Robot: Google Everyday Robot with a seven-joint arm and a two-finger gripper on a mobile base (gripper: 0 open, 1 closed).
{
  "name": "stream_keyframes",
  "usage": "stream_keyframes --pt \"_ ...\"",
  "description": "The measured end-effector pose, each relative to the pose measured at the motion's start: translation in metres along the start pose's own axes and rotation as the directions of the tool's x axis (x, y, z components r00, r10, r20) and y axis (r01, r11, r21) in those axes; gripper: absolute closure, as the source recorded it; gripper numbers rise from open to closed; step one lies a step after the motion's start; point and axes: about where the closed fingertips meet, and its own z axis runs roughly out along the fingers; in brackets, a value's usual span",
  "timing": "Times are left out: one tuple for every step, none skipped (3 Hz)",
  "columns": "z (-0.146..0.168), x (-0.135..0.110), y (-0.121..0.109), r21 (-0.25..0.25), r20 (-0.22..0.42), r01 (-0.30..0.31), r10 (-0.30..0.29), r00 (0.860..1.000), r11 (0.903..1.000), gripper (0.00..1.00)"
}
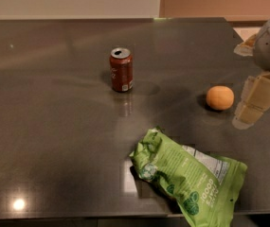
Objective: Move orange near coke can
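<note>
Small round orange fruit (220, 98) with matte skin, resting on the right part of the dark grey glossy tabletop (54, 126), about midway between near and far edges. Dark red aluminium soda can (121, 70), silver top with open mouth, upright, well apart from the orange, to its left and somewhat farther back. Large crumpled green snack bag (191, 178), lying flat near the front edge, nearer than the orange and slightly to its left, touching neither fruit nor can. Gripper (246, 84) of the grey arm at the right edge of the scene, just right of the orange and not touching it; its cream fingers (260, 96) stand apart and clasp nothing, the lower one slanting down and leftward toward the tabletop
</note>
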Motion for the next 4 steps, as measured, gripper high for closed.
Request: stream_keyframes --pt "0.016 -0.001 0.0 -0.02 0.035 0.006 -0.005 0.999 0.9998 0.0" --pt "0.032 -0.004 -0.002 -0.034 0.064 0.012 -0.009 0.998 0.9993 0.0" --pt "0.042 -0.006 -0.004 -0.043 0.081 0.016 -0.012 0.997 0.9989 0.0" --pt "0.065 -0.009 -0.01 -0.043 0.106 0.023 -0.018 0.994 0.9988 0.0"
